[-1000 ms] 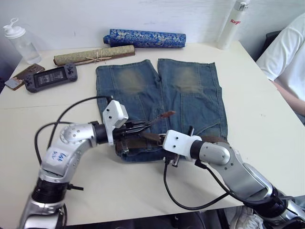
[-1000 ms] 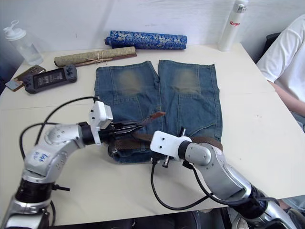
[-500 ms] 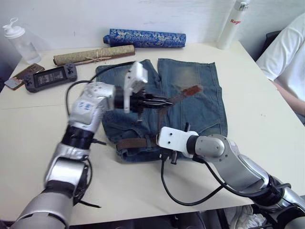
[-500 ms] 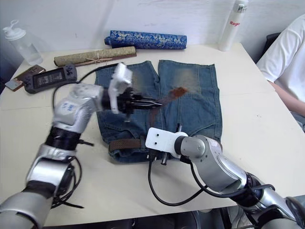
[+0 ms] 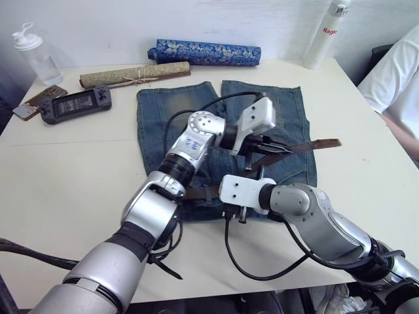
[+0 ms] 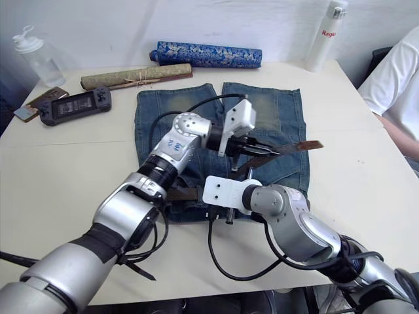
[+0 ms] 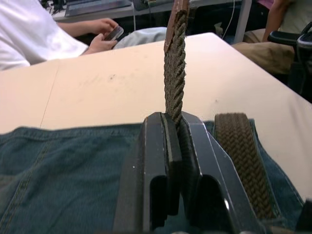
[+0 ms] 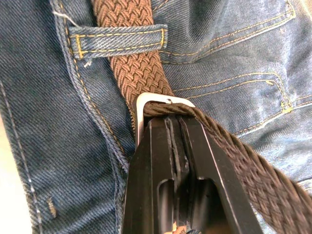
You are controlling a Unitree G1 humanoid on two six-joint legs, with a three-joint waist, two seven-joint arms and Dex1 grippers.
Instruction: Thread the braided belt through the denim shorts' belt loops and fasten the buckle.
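The denim shorts (image 5: pixel 163 111) lie flat on the table, waistband toward me. My left gripper (image 7: pixel 174 122) is shut on the braided belt (image 5: pixel 308 145) and reaches across over the right leg. The strap's free end sticks out to the right, ending in its tan tip (image 5: pixel 332 141). My right gripper (image 8: pixel 173 119) sits at the waistband, shut on the buckle (image 8: pixel 146 100), a silvery frame. Beyond the buckle the brown strap runs under one of the belt loops (image 8: pixel 117 41). More of the belt (image 5: pixel 200 193) lies along the waistband.
At the back lie a blue patterned roll (image 5: pixel 206 52) and a tan rolled mat (image 5: pixel 134 73). A handheld console (image 5: pixel 75 104), a phone (image 5: pixel 36 101) and a clear bottle (image 5: pixel 33 55) sit at the far left. A white bottle (image 5: pixel 327 33) stands far right, by a seated person (image 5: pixel 399 78).
My left gripper has swung rightward across the shorts with the belt's free end, from near the waistband to over the right leg. The right gripper has stayed at the waistband.
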